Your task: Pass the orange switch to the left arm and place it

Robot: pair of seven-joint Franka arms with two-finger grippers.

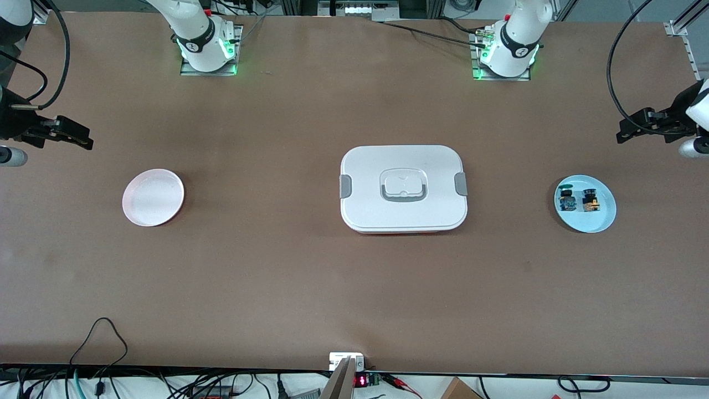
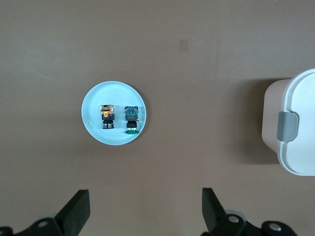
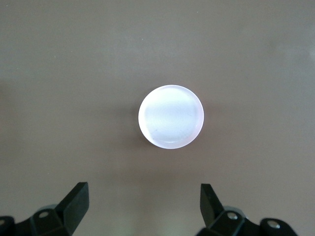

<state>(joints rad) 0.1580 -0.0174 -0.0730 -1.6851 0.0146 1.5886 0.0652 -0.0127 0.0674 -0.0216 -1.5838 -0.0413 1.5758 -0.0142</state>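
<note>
At the right of the front frame, the orange switch (image 1: 590, 200) sits on a pale blue plate (image 1: 604, 219) beside a green-topped switch (image 1: 566, 199), its long axis running up the frame. The task looks unstarted. The white box (image 1: 403, 188) fills the desk's (image 1: 277, 277) centre; a pink plate (image 1: 152, 198) waits mid-left. The left tool (image 2: 145, 209) and right tool (image 3: 142, 206) hover with fingers apart, holding nothing.

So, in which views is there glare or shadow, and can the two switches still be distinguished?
Right wrist view: the pink plate is washed out almost white by glare. Left wrist view: the orange switch and the green-topped switch are told apart by colour on the blue plate; the box throws a soft shadow. Front view: lighting even, both switches small but distinguishable.
</note>
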